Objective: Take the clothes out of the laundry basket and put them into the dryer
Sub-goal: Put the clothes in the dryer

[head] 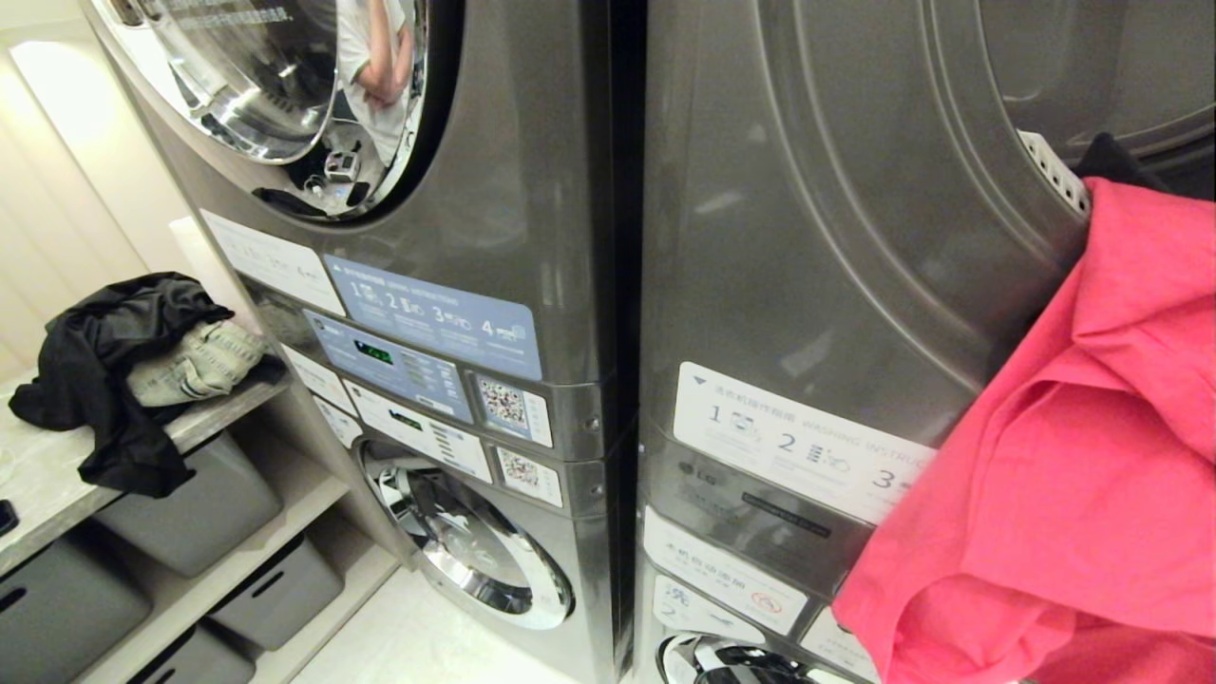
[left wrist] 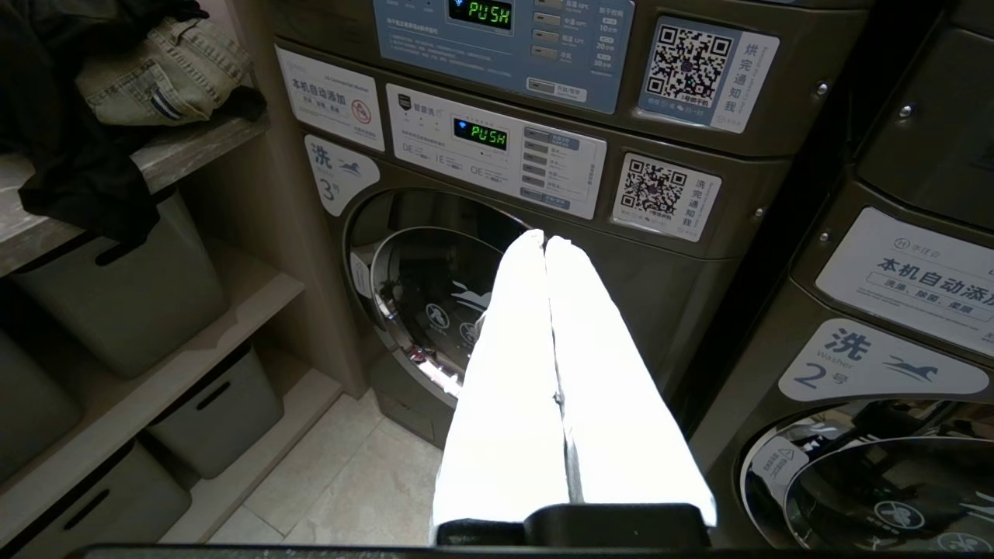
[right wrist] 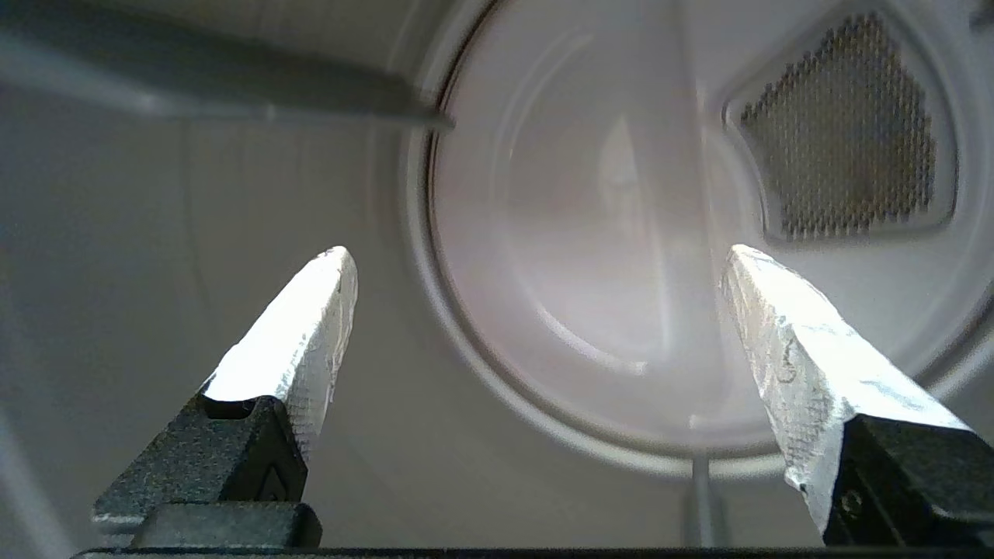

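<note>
Pink garment [head: 1064,456], cut off; right end effector [right wrist: 536,264] spread inside blurred drum [right wrist: 590,233].

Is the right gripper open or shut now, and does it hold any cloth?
Open. In the right wrist view the right gripper has its fingers far apart, nothing between them, facing the drum.

1. The stacked laundry machines [head: 532,218] have dark grey metallic fronts with shiny chrome door rings.
2. A bright pink garment [head: 1073,456] hangs in front of the right machine.
3. Left of the machines, a black garment [head: 104,370] drapes over pale khaki jeans [head: 195,361] on a light marbled shelf [head: 38,475], with grey storage bins [head: 199,513] beneath.
4. The machine labels [head: 432,318] are blue and white; black-and-white QR codes [left wrist: 689,66] sit beside them, and the display [left wrist: 481,135] glows green.
5. The left gripper [left wrist: 546,242] has white fingers on a black base.
6. The right gripper [right wrist: 536,260] has white textured fingers [right wrist: 303,334] on black mounts, before a pale grey drum [right wrist: 590,256] with a dark perforated mesh patch [right wrist: 846,132].
</note>
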